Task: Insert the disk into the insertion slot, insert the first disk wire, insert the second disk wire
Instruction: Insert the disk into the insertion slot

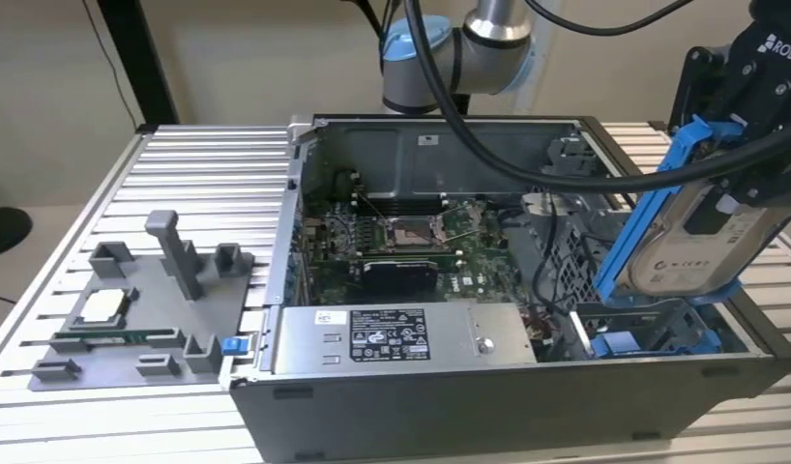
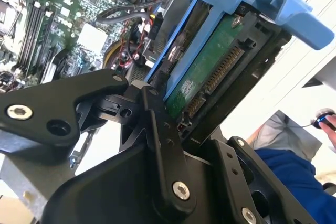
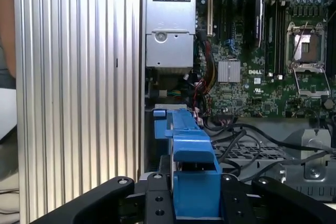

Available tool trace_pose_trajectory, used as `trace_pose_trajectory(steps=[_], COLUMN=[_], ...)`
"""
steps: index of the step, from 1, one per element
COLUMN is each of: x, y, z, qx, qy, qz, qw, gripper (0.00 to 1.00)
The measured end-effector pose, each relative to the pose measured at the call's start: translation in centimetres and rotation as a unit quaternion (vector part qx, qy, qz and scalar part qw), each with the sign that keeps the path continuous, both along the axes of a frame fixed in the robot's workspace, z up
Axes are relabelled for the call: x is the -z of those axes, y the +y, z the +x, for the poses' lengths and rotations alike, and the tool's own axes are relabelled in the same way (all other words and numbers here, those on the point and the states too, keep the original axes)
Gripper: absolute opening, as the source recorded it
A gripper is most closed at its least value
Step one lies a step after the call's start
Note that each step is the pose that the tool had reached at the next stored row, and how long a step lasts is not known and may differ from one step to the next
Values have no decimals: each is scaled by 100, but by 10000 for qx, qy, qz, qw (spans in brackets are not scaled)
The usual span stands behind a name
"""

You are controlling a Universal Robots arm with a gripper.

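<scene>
End effector [image 1: 734, 184] grips tilted, blue-framed silver-grey disk [image 1: 680, 256].

We see the disk [image 1: 689, 253] held up by the end effector [image 1: 735, 188], which is clamped on it. It is a flat, silver-grey rectangular drive with a white label on the face we see in the exterior view, and it is clipped in a bright blue plastic frame. It stands on edge and leans, with its upper end toward the exterior view's right. It hangs over the corner of the open computer case [image 1: 499, 406] and is not yet seated inside. In the second wrist view its other face [image 2: 202, 74] shows a green circuit board with a row of connector pins. In the first wrist view we look along the narrow edge of the blue frame [image 3: 191, 166].
</scene>
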State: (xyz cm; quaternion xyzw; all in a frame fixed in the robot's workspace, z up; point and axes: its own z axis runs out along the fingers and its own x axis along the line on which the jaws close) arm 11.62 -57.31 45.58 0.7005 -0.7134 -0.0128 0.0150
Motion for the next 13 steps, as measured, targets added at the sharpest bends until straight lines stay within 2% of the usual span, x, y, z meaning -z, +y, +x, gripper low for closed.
trace_pose_trajectory(steps=[13], x=[219], y=[0], z=[3], qx=[0], qy=[0], qz=[1], qw=[10000], gripper=[0])
